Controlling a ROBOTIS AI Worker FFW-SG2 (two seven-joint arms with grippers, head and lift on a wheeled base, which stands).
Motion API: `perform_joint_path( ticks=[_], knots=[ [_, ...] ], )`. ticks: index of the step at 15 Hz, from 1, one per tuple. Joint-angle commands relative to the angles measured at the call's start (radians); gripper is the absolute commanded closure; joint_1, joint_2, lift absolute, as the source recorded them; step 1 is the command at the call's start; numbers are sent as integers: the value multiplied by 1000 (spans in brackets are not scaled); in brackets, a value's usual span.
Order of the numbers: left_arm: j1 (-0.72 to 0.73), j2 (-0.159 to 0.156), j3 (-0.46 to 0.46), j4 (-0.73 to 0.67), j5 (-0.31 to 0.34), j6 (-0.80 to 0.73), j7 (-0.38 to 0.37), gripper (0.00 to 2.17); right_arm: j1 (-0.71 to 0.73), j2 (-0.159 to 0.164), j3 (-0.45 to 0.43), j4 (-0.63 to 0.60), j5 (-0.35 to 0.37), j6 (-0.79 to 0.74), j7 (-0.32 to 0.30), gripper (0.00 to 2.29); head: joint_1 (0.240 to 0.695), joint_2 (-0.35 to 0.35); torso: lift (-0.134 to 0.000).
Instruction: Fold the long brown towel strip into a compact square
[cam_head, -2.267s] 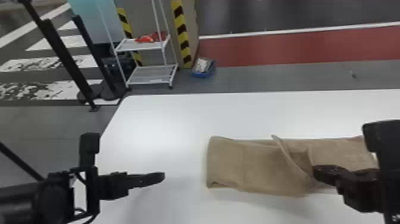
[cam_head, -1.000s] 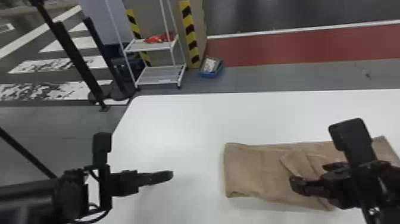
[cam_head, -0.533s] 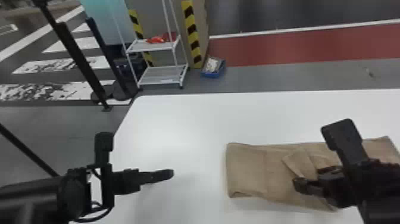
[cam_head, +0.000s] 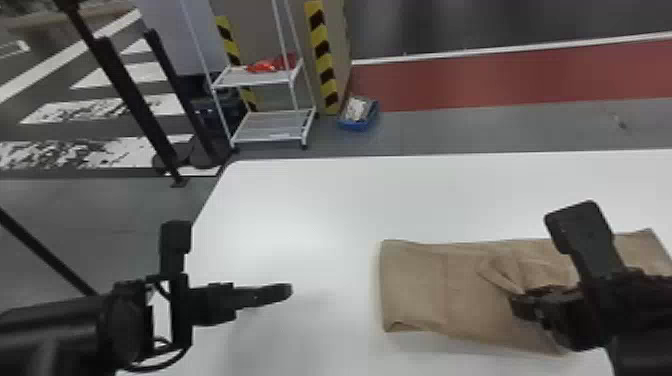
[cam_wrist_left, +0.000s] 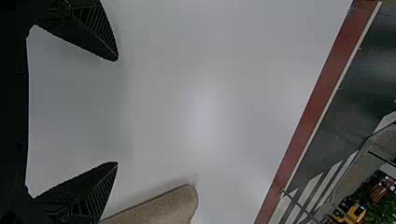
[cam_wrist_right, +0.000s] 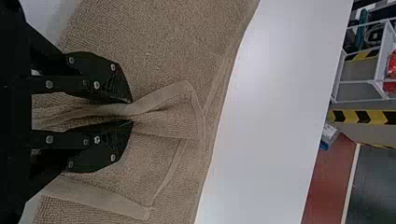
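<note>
Brn towel (cam_head: 420, 285) fold in R gripper (cam_head: 517, 304)

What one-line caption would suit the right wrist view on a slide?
Right gripper, jaws closed on a gathered edge of the brown towel, white table beyond.
</note>
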Motion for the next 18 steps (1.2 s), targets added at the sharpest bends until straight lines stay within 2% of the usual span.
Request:
perform_joint_path(
  ticks=[1,5,7,9,10,14,18],
  knots=[
    [-1,1,-4,3,0,0,0,87,16,1,-19,-35,-5,7,0,1031,695,259,-128],
    [-8,2,-14,10,0,0,0,87,56,1,-108,-126,-54,19,0,1001,695,238,-128],
    [-8,2,-19,14,0,0,2,87,76,1,-160,-161,-80,25,1,674,695,222,-128],
    [-10,2,-21,23,0,-12,3,87,91,1,-199,-167,-95,43,1,572,695,201,-128],
    [-10,2,-21,28,0,-21,3,87,100,1,-209,-167,-95,46,1,390,695,183,-128],
    [-10,4,-22,34,0,-25,3,87,111,1,-280,-195,-143,65,3,323,695,157,-128],
    [-10,4,-30,39,-3,-37,3,87,89,1,-292,-177,-169,19,0,323,695,137,-128]
  ],
)
